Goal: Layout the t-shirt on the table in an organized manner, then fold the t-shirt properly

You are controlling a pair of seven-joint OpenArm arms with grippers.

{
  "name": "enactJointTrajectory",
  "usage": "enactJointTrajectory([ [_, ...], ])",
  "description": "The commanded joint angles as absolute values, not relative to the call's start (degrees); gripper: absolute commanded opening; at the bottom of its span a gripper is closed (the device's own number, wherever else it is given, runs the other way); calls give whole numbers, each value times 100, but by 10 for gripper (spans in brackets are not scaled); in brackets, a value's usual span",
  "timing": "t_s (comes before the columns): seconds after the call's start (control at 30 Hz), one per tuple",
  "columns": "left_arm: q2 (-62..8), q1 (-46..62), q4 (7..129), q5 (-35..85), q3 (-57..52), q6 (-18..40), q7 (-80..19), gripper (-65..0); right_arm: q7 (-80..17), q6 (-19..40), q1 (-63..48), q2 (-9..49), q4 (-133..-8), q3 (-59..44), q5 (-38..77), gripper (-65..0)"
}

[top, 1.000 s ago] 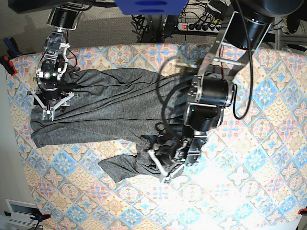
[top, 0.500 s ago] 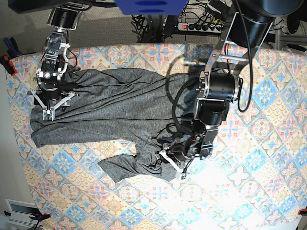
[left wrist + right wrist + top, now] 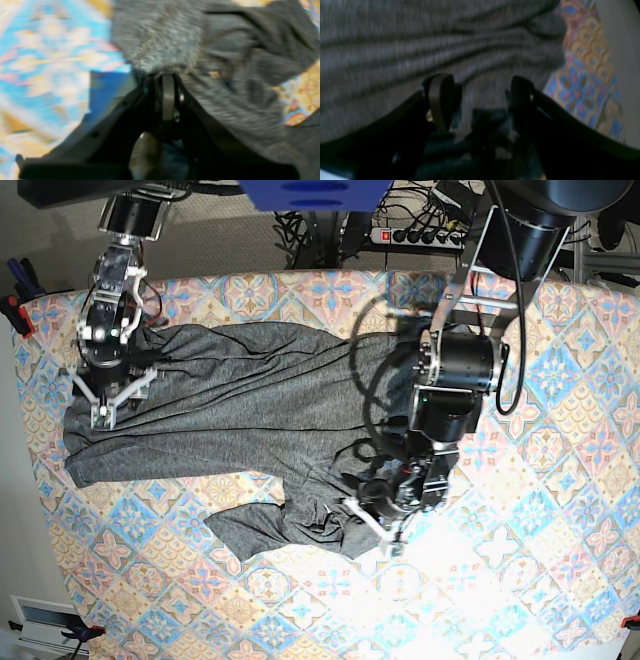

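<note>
While the left tool (image 3: 166, 75) pinches the t-shirt (image 3: 225, 62), the right tool (image 3: 480, 100) gapes.

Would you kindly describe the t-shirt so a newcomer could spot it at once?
Start at the table, covered in pastel patterned cloth. Lying rumpled across its far half is the t-shirt, between both arms. It is the only plain dark-grey thing on all that colourful tile pattern.

Base view looking straight down from high above the counter (image 3: 560, 510) and both arms, each wrist view close and low along its own end effector, all three sharing the t-shirt (image 3: 230, 400) and patterned cloth
</note>
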State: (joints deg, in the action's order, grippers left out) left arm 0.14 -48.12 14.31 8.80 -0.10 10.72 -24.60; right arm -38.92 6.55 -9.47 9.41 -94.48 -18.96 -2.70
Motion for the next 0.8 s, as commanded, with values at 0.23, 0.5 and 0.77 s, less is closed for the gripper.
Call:
enactJointTrajectory([
  [0.23, -514, -5499, 1464, 804, -4, 989, -2185, -601, -3802, 620, -1015, 998, -9991, -1930, -277, -303],
  [0.5, -338, -5534, 1499, 470, 259, 998, -1789, -601, -3802, 620, -1103, 998, -10114, -1930, -277, -303],
  [0.77, 303, -5771, 1578, 338, 567, 1033, -3284, -503, -3802, 620, -1341, 831, -10431, -1842, -277, -303],
])
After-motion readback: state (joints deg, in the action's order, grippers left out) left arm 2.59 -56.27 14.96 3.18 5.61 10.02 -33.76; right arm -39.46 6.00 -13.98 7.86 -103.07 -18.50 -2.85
